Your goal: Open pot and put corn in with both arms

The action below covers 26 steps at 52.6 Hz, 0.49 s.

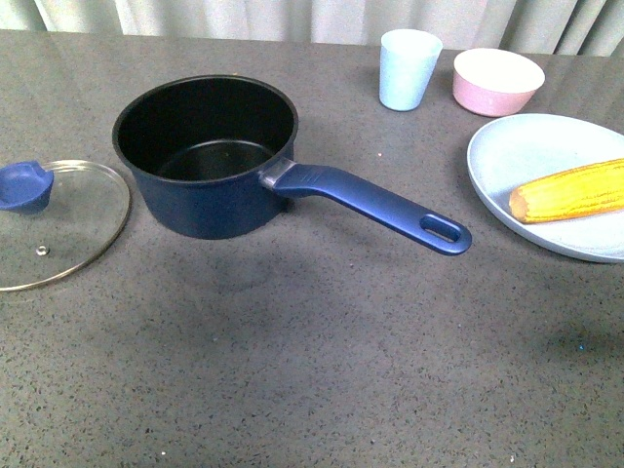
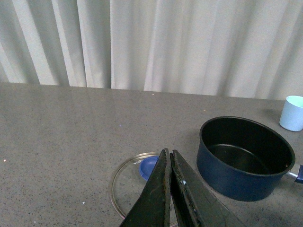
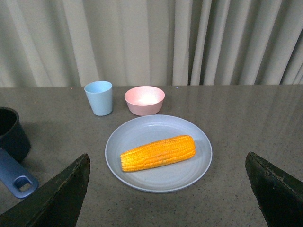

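Closest to the lens, the left gripper (image 2: 170, 152) has its two black fingers pressed together with nothing between them, above the near edge of the glass lid (image 1: 68, 234). The lid lies flat on the grey tabletop (image 1: 312, 361), just beside the pot (image 1: 210, 210). The pot stands uncovered and empty, its long handle (image 1: 370, 203) pointing towards the robot's right. The right gripper (image 3: 168, 161) has its fingers spread wide apart and holds nothing. The corn (image 1: 570, 190) lies ahead of it on a pale blue plate (image 1: 526, 146), well apart from the pot. A blue cup (image 1: 408, 68) and a pink bowl (image 1: 497, 80) stand behind the plate.
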### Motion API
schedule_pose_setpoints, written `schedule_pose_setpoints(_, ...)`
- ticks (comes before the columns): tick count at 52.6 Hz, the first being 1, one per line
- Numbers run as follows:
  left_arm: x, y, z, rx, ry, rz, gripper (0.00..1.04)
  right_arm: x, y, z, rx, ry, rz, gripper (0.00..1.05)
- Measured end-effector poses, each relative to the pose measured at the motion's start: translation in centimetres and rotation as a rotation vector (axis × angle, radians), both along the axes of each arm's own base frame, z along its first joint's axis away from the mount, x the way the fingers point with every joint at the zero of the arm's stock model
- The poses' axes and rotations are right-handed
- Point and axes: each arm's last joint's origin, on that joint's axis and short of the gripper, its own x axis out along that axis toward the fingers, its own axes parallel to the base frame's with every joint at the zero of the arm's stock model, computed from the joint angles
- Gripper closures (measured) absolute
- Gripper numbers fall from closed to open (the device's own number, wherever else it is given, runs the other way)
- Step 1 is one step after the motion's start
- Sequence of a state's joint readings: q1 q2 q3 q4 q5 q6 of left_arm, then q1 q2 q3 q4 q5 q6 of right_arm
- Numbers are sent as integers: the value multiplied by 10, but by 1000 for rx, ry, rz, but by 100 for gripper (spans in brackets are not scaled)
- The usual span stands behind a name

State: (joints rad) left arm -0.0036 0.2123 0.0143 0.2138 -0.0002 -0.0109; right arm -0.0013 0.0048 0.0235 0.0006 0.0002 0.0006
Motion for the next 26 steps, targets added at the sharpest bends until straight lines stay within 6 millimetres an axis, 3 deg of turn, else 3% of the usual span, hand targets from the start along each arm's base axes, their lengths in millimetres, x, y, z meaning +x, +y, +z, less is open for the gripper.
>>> schedule_pose_setpoints(26, -13, 0, -4, 0, 16, 1, 103, 0, 0, 0, 0, 0, 0, 9)
